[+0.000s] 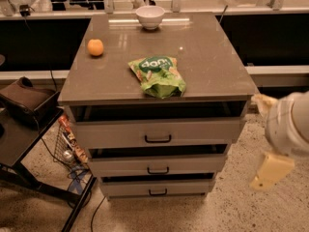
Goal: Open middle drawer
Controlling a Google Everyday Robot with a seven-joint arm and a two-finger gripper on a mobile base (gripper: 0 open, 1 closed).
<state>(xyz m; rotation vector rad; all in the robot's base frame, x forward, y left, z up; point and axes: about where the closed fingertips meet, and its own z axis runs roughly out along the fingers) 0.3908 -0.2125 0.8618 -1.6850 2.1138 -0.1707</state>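
Observation:
The cabinet has three stacked pale grey-beige drawers. The middle drawer (157,164) has a medium-height front with a small black bar handle (158,170) at its centre, and a dark gap shows above the front. The taller drawer (157,132) is above it and the slimmest drawer (155,187) is below it. My gripper (275,139), white with cream parts, hangs to the right of the cabinet a little above top height. It is apart from the cabinet and touches nothing.
On the cabinet top (212,62) lie a green snack bag (158,75), an orange (95,47) and a white bowl (150,17). A dark stand with a bag (26,100) and a wire basket (70,146) stands at the left. The floor is speckled.

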